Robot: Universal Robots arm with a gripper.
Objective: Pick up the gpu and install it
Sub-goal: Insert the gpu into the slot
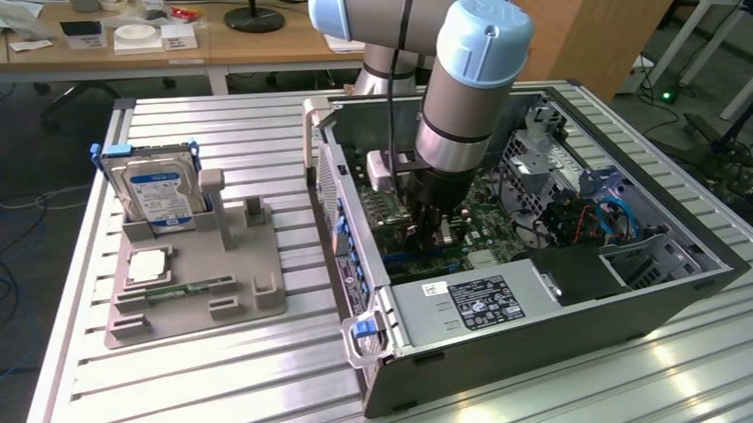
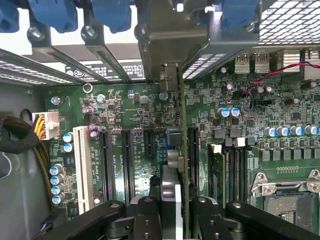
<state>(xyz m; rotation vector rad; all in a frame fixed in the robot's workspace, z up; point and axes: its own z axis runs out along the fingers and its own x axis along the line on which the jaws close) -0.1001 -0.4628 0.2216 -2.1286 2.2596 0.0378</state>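
gripper (image 2: 172, 212) opening around upright gpu (image 2: 182, 130) above motherboard (image 2: 125, 107) slots

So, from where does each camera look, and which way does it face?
Exterior view: off the arm, raised, looking down at the open computer case on the metal table; the arm and gripper reach into it.
Wrist view: on the wrist, facing the motherboard; the fingers open around the gpu edge-on.
Shared: gripper, gpu, motherboard.
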